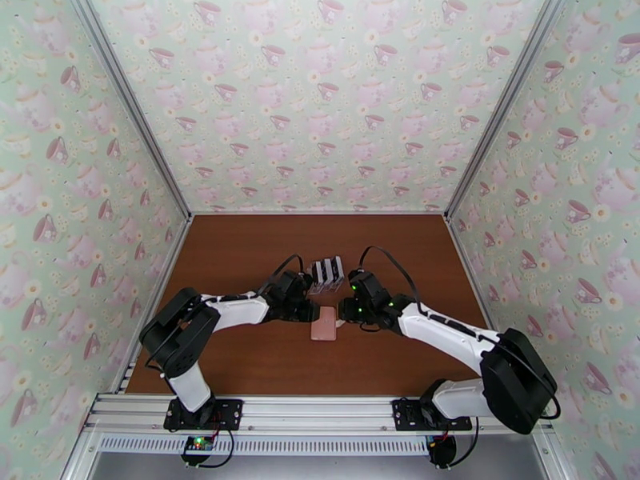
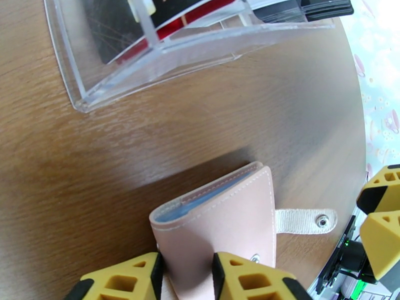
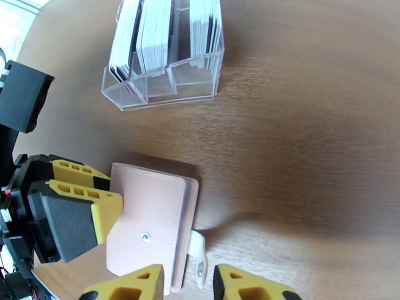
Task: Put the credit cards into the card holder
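The pink card holder (image 1: 324, 324) lies flat on the brown worktop (image 1: 240, 258), just below the middle of the overhead frame. Its cover is folded over and its snap tab (image 2: 300, 221) hangs loose to the side. A sliver of blue lining shows at its upper edge in the left wrist view.

The left claw (image 1: 310, 312) meets it from the left and the right claw (image 1: 342, 311) from the right. Each claw is narrow. The left claw's yellow fingers (image 2: 120, 281) straddle one edge of the card holder, and the right claw's straddle the tab side. Whether either actually clamps it cannot be told.

Just above, the credit cards (image 3: 150, 31) stand on edge in a clear slotted rack (image 3: 165, 91).
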Controlling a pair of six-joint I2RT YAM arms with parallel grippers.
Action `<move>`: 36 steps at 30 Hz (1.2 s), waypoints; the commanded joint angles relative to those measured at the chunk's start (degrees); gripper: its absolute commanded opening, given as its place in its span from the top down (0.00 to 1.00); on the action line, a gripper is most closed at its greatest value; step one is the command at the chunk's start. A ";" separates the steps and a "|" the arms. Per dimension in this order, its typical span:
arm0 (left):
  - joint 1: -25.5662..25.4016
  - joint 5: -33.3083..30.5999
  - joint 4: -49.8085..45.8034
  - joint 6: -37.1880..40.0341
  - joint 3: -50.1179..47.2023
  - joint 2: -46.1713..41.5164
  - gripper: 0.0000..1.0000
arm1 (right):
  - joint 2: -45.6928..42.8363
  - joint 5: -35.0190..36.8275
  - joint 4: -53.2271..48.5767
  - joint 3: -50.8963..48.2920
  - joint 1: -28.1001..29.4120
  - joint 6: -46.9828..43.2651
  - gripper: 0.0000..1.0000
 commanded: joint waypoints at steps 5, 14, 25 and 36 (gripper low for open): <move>-0.04 0.95 0.57 0.71 -1.06 -0.17 0.70 | 0.62 -0.80 1.08 -1.62 0.00 1.71 0.71; 0.09 0.69 0.19 0.61 -1.06 0.03 0.69 | 0.16 -1.56 1.89 -3.44 -0.10 3.22 0.76; 0.26 0.77 0.34 0.49 -1.15 0.23 0.68 | 0.16 -2.42 2.95 -3.92 -0.07 3.78 0.86; 0.23 0.96 0.43 0.39 -1.07 0.32 0.68 | 0.18 -3.95 3.48 -3.56 -0.02 4.27 1.00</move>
